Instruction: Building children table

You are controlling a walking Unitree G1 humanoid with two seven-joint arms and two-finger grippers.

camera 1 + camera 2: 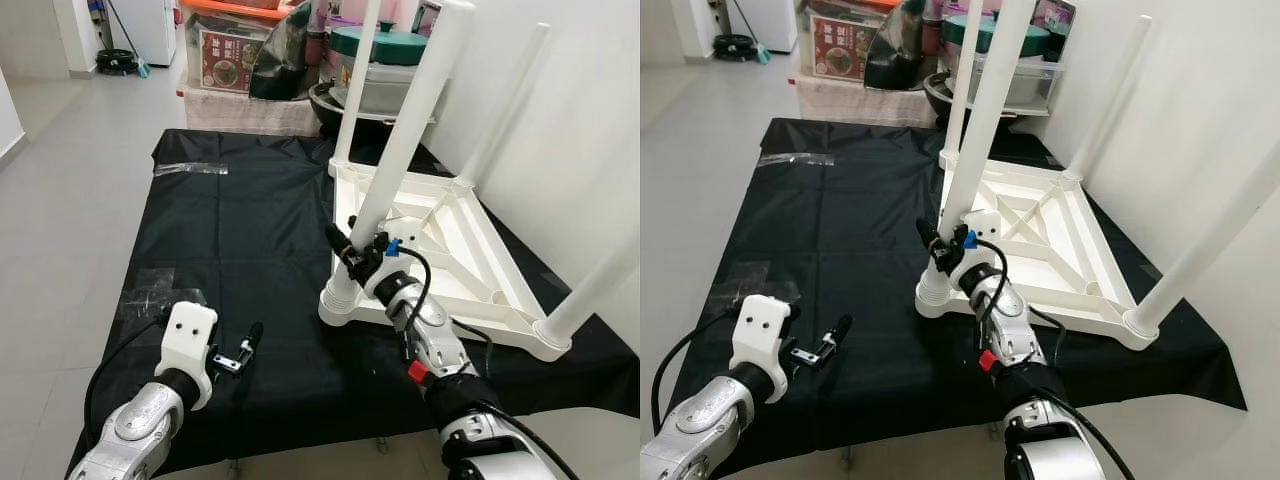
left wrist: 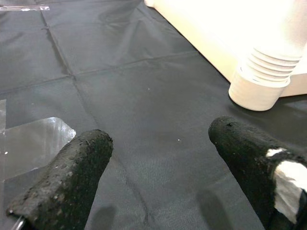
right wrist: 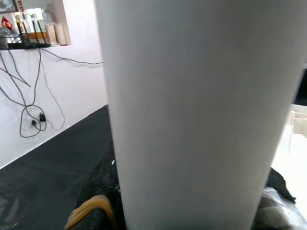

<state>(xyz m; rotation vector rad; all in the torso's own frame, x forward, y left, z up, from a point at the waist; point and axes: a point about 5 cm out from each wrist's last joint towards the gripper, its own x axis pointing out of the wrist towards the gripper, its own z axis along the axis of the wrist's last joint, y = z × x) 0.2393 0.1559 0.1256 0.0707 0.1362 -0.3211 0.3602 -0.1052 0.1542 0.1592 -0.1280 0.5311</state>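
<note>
Right gripper (image 1: 352, 250) clamped around the near white table leg (image 1: 405, 140) low down, left gripper (image 2: 158, 158) fingers spread wide over black cloth (image 1: 250, 220), wrist view revealing the leg's ribbed socket (image 2: 261, 79)

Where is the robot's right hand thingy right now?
In the left eye view, the right gripper clamps the near white plastic table leg just above its ribbed socket, on the upside-down white tabletop.
</note>
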